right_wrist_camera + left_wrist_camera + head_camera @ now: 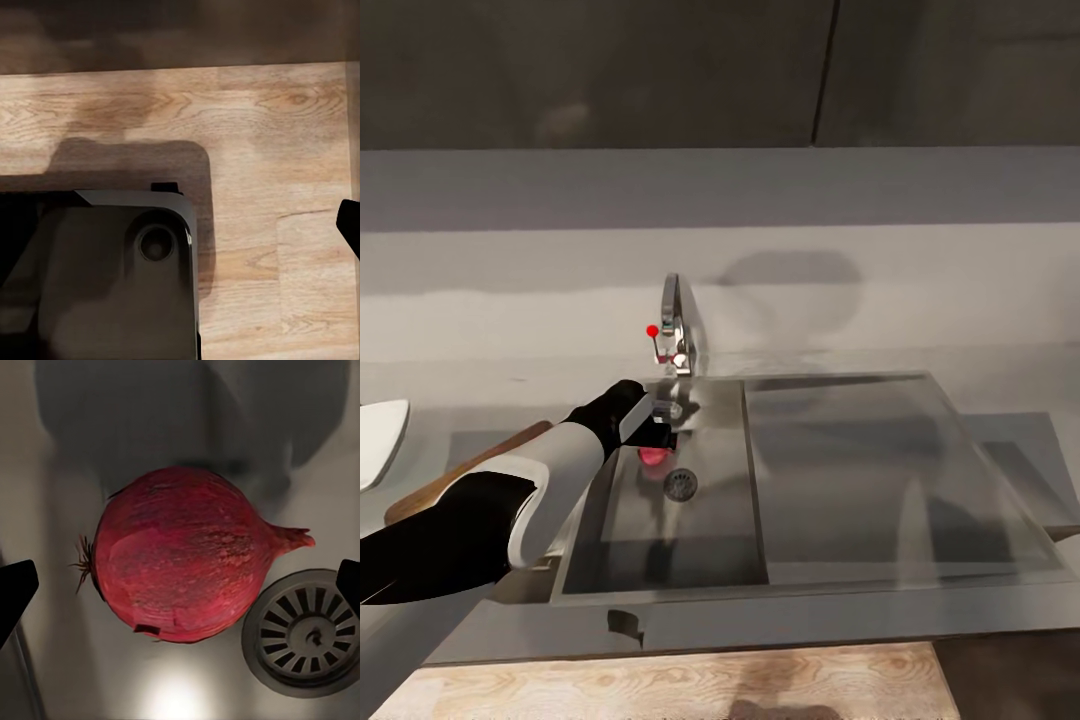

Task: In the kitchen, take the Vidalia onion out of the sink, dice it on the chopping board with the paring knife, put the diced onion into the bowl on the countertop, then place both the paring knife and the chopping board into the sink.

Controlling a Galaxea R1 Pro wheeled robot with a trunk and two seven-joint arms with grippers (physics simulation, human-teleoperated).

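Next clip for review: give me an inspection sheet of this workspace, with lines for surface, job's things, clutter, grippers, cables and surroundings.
Surface: grey countertop, with the steel sink and its drainboard set in it.
Job's things: red-skinned onion lying on the basin floor beside the round drain; chopping board on the counter to the left of the sink, partly behind the arm; white bowl at the left edge of the head view.
Clutter: nothing seen.
Grippers: left gripper open, a finger on either side of the onion, not closed on it; right gripper over the wood floor, state unclear.
Cables: nothing seen.
Surroundings: chrome tap with a red-tipped lever, pale backsplash, dark cabinets above.
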